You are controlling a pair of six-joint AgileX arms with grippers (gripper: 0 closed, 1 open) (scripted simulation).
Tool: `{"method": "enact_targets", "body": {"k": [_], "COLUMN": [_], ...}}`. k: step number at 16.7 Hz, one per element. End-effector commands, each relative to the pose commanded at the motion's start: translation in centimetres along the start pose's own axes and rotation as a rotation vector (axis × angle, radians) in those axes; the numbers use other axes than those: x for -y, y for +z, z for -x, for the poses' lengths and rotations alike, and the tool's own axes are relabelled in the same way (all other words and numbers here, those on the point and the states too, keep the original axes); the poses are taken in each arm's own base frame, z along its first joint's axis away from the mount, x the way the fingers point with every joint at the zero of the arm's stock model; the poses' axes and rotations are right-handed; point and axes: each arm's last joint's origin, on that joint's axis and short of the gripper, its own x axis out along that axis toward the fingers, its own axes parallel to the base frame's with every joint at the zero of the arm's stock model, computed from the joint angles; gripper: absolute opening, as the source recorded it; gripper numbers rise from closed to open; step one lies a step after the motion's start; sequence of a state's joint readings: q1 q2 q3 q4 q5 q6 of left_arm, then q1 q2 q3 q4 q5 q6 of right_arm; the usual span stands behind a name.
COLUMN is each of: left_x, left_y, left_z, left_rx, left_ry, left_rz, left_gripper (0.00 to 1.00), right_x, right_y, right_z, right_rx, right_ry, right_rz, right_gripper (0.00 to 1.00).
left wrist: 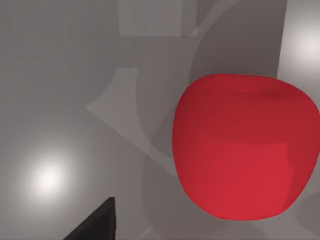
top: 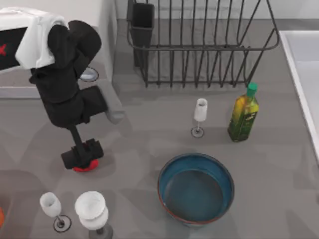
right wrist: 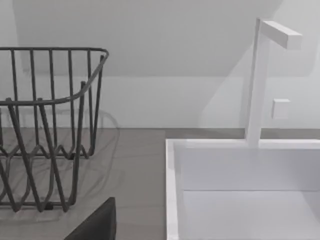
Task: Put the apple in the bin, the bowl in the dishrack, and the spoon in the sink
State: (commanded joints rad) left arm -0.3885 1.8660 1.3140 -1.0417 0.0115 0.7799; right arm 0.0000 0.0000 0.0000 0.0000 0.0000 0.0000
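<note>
Even, bright render light; soft overlapping shadows across the table [top: 279,164].

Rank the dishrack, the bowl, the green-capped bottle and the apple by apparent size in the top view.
1. dishrack
2. bowl
3. green-capped bottle
4. apple, though the left gripper covers most of it, so only a sliver shows.

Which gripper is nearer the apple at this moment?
Left. The left gripper sits right over the apple at the table's left. The right arm's wrist camera faces the dishrack and sink, on the right.
</note>
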Motion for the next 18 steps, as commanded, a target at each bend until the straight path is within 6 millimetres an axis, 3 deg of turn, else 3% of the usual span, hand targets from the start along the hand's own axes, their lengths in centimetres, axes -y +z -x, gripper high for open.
{"method": "enact_targets", "body": {"k": [4,11,15,18], "left_x": [0.0,0.0,0.0,0.0], "left_y": [-0.1,0.0,0.0,0.0], "left_z": [-0.6,-6.7,-7.0,-7.0], "left_rx": [-0.002,0.002,0.000,0.000], "left_ry": [-0.002,0.002,0.000,0.000], "left_rz": [0.002,0.000,0.000,0.000], "left_gripper": [1.00,1.00,1.00,0.77], "right_x": [0.0,0.0,0.0,0.0], "right_y": [0.0,0.0,0.0,0.0], "right_z": [0.0,0.0,0.0,0.0], "right_rx": [0.000,0.000,0.000,0.000], "right_ry": [0.000,0.000,0.000,0.000], "right_rz": [0.000,0.000,0.000,0.000], "right_gripper": [1.00,1.00,1.00,1.00]}}
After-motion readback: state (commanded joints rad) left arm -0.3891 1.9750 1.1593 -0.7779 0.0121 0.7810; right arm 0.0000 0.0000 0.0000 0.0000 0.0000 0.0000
